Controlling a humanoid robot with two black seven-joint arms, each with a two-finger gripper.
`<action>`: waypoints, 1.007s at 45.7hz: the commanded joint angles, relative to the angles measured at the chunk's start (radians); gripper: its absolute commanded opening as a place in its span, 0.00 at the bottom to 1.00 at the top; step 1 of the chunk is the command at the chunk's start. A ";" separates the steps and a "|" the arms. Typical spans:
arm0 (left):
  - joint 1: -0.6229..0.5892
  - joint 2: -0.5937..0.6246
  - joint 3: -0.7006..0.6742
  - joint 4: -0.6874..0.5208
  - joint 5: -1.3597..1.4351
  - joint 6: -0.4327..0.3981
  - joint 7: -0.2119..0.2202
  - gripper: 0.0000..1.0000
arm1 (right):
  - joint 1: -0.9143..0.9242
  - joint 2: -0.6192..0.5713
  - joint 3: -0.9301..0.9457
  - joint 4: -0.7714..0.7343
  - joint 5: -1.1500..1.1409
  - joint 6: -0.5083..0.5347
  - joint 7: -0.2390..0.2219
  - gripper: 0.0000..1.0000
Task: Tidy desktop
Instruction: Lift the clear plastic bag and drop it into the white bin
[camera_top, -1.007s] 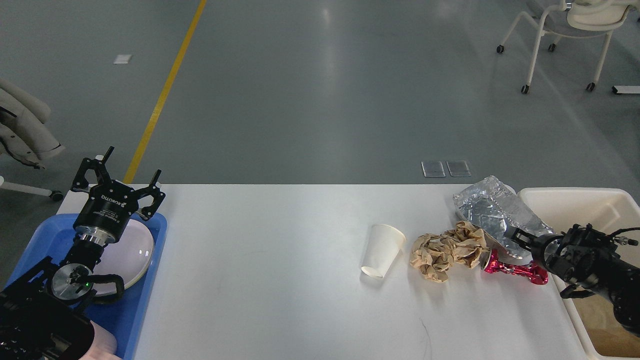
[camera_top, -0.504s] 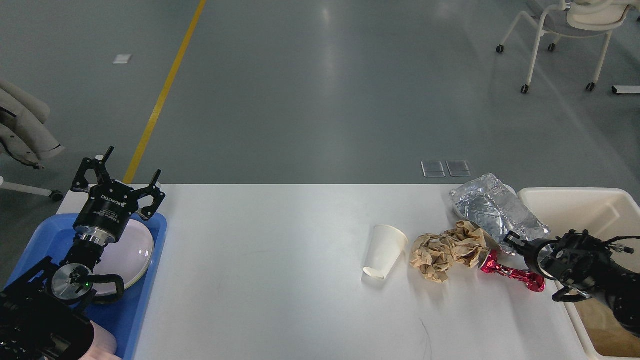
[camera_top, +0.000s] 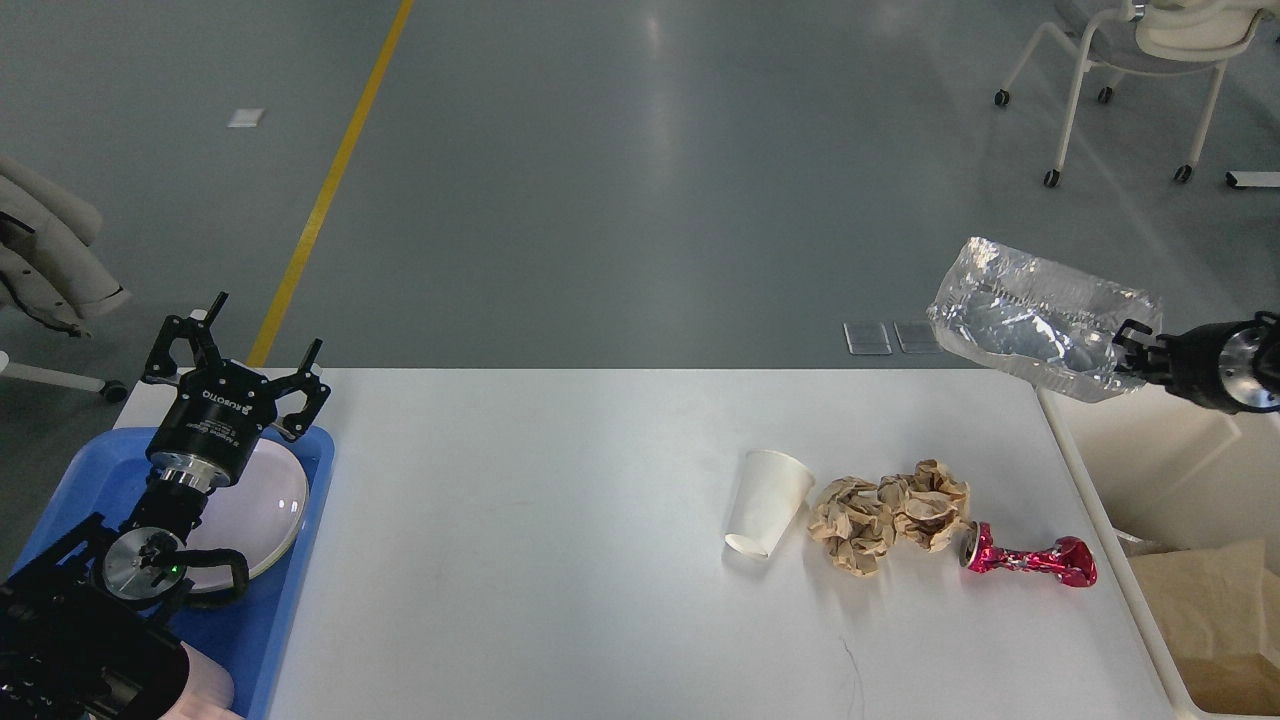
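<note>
The white desktop (camera_top: 560, 560) fills the lower view. On its right part lie a white paper cup (camera_top: 766, 502) on its side, crumpled brown paper (camera_top: 888, 512) and a crushed red can (camera_top: 1028, 562). My right gripper (camera_top: 1133, 355) is shut on crumpled silver foil and holds it in the air above the table's far right corner, beside the cream bin (camera_top: 1190, 500). My left gripper (camera_top: 235, 350) is open and empty above the blue tray (camera_top: 290, 590) at the left edge.
A white plate (camera_top: 262, 505) lies in the blue tray. The cream bin holds brown paper (camera_top: 1215, 610). A faint dark scratch (camera_top: 852, 675) marks the desktop near its front. A chair (camera_top: 1140, 70) stands far back right.
My right gripper has lifted the foil off the desktop, up and to the right over the bin's edge. The brown paper and red can shifted slightly. The left arm has not moved.
</note>
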 joint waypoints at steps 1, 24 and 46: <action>0.000 0.000 -0.001 0.000 -0.001 0.000 0.000 1.00 | 0.353 -0.130 -0.092 0.188 -0.135 0.128 -0.004 0.00; 0.000 0.000 -0.001 0.000 0.000 0.000 0.000 1.00 | 1.027 -0.176 -0.237 0.308 -0.323 0.626 -0.002 0.00; 0.000 0.000 0.001 0.000 -0.001 0.000 0.000 1.00 | -0.158 -0.224 -0.209 -0.368 -0.330 -0.046 0.153 0.00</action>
